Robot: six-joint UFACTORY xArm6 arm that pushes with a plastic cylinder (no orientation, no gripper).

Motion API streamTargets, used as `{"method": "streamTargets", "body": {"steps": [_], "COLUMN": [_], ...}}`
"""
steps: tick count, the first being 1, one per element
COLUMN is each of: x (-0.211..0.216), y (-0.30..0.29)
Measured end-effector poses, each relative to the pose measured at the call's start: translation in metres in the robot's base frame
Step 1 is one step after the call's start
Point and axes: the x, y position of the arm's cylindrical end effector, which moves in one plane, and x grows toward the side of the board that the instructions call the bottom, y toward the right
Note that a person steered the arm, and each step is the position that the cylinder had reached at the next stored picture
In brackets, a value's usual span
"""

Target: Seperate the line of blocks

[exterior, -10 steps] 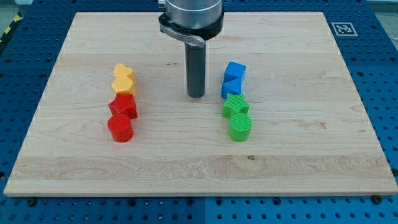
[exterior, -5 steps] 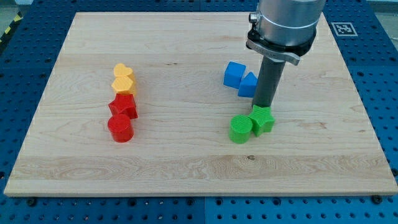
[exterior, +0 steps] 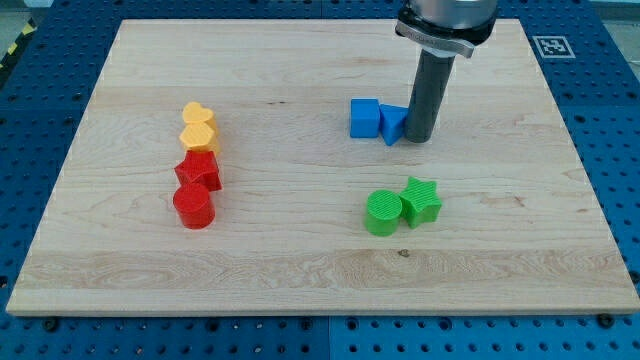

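Observation:
My tip (exterior: 419, 139) stands right of centre on the wooden board (exterior: 300, 270), touching the right side of a blue triangular block (exterior: 393, 123). A blue cube (exterior: 364, 118) sits against that block's left. Below them, apart from the blue pair, a green cylinder (exterior: 382, 212) touches a green star block (exterior: 421, 200) on its right. On the view's left a yellow heart block (exterior: 199, 127), a yellow hexagon block, a red star block (exterior: 198, 170) and a red cylinder (exterior: 193, 205) stand in a line from top to bottom, touching one another.
The board lies on a blue perforated table (exterior: 40, 70). A black-and-white marker (exterior: 551, 46) sits beyond the board's top right corner.
My tip moved right across the right-hand line, then up. The blue pair shifted left and up; the green star and cylinder were pushed down, side by side. The left line did not move.

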Motion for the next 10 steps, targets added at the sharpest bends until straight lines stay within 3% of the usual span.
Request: {"method": "streamTargets", "body": {"steps": [2, 3, 4, 6, 7, 8, 9, 10], "x": [0.045, 0.045, 0.021, -0.081, -0.1, -0.099, -0.062, -0.004], "y": [-0.003, -0.057, -0.12, -0.187, -0.272, -0.353, -0.383, -0.372]}}
